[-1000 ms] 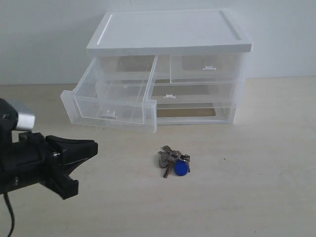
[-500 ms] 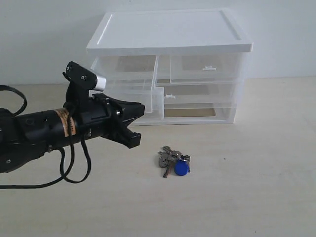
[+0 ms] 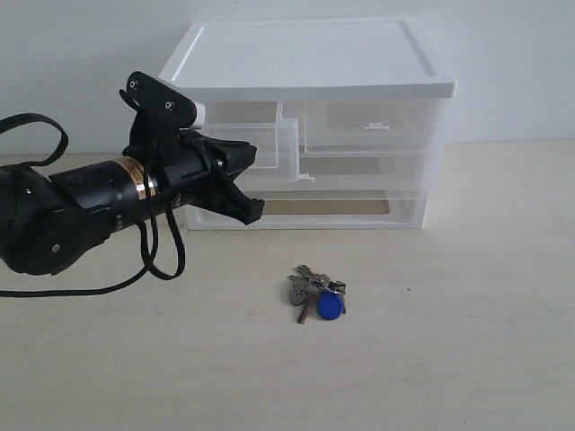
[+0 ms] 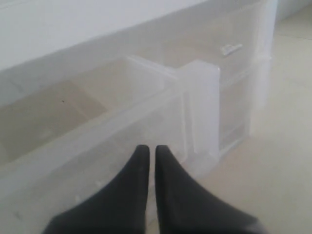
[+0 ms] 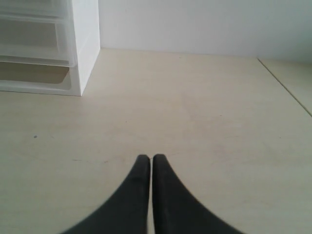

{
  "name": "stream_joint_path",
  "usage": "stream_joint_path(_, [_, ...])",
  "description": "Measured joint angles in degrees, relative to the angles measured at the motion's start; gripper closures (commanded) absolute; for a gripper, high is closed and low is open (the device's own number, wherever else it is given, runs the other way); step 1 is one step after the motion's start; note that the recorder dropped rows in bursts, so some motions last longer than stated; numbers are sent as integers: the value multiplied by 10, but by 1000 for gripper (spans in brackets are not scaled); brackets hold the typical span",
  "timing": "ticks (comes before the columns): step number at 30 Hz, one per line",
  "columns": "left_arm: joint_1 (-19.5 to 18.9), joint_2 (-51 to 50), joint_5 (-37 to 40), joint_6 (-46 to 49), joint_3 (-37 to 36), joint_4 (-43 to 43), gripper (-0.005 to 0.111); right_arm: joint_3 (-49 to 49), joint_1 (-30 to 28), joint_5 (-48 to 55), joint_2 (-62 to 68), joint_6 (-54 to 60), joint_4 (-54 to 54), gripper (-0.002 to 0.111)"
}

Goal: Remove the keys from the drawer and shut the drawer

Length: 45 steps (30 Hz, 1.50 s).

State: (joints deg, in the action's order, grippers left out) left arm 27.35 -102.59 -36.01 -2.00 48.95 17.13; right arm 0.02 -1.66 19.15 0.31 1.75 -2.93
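Note:
The keys (image 3: 316, 294), grey metal with a round blue fob, lie on the table in front of the cabinet (image 3: 305, 63). Nothing is near them. The clear top left drawer (image 3: 272, 144) sticks out only a little from the cabinet front. My left gripper (image 3: 252, 157) is shut, and its tips press against the front of that drawer (image 4: 161, 112). In the left wrist view the left gripper (image 4: 148, 147) holds nothing. My right gripper (image 5: 151, 157) is shut and empty, well above bare table. It does not show in the exterior view.
The twin top right drawer (image 3: 373, 126) and the full-width drawers below (image 3: 359, 166) are pushed in. A black cable (image 3: 162, 260) loops under the left arm. The cabinet's side (image 5: 85, 44) stands off to one side of the right gripper, and a table seam (image 5: 285, 85) runs beyond.
The left arm swung up from the lower left to the cabinet and pushed the wide-open drawer almost fully in. The keys have not moved.

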Motion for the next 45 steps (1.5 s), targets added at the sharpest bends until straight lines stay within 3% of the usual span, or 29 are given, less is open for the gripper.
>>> stream_joint_path(21, [0,-124,26,80,155,-35,102,0,0,0,0,-1,0,108])
stream_joint_path(31, [6,-131,62,76,170,-22,102,0,0,0,0,-1,0,108])
stream_joint_path(36, [-1,-82,97,68,134,-36,102,0,0,0,0,-1,1,108])
stream_joint_path(45, [-2,111,60,40,-28,-43,102,0,0,0,0,-2,1,108])
